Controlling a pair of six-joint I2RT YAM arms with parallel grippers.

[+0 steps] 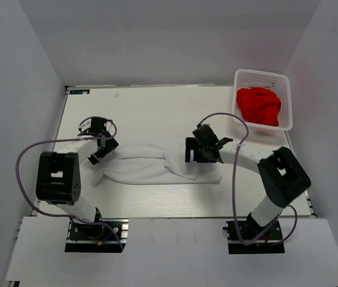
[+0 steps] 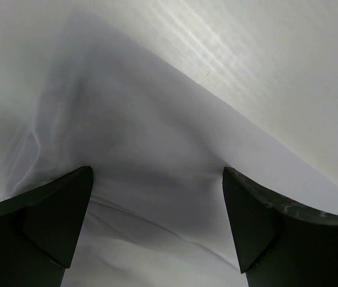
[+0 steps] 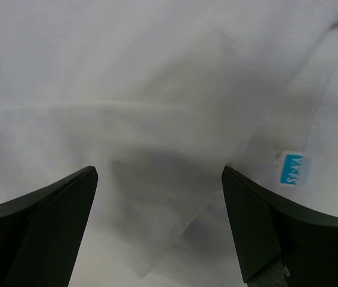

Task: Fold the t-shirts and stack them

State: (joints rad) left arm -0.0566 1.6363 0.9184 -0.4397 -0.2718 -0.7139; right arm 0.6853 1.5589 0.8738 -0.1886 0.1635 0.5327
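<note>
Top external: white t-shirt (image 1: 151,169) runs left to right.
Left gripper (image 1: 100,151) and right gripper (image 1: 200,152) both spread wide, one over each end.

1. At lower left of the overhead view, my left arm (image 1: 58,176) is white tubing joined by boxy black housings; the right arm (image 1: 282,173) at lower right matches it
2. A thin lilac left cable (image 1: 18,167) loops beside one arm, a right cable (image 1: 234,179) beside the other
3. Each stands on a black base: left base (image 1: 97,230), right base (image 1: 257,236)
4. The left gripper (image 1: 100,140) and right gripper (image 1: 205,146) are black and angular
5. On my wrist views the fingers (image 2: 37,221) are dark matte wedges, lightly scuffed
</note>
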